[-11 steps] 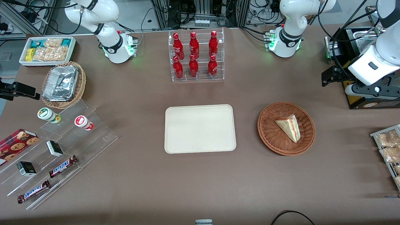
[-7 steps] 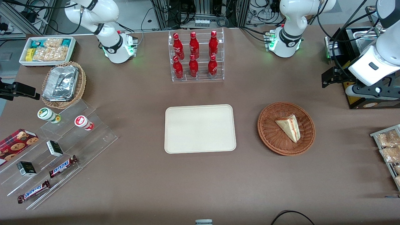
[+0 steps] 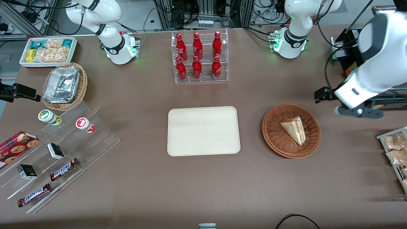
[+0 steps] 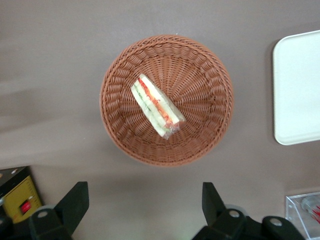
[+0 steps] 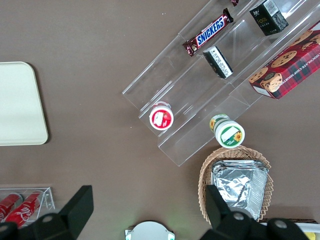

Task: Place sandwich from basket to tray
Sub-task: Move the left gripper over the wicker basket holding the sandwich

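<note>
The sandwich (image 3: 294, 128) lies untouched in the basket (image 3: 276, 133), with the bare tray (image 3: 203, 131) beside it toward the parked arm's end. Farther back, the claw (image 4: 142, 200), fingers spread and holding nothing, has swung in from the table's edge toward the basket; I judge the reach is underway, grasp not yet begun.
</note>
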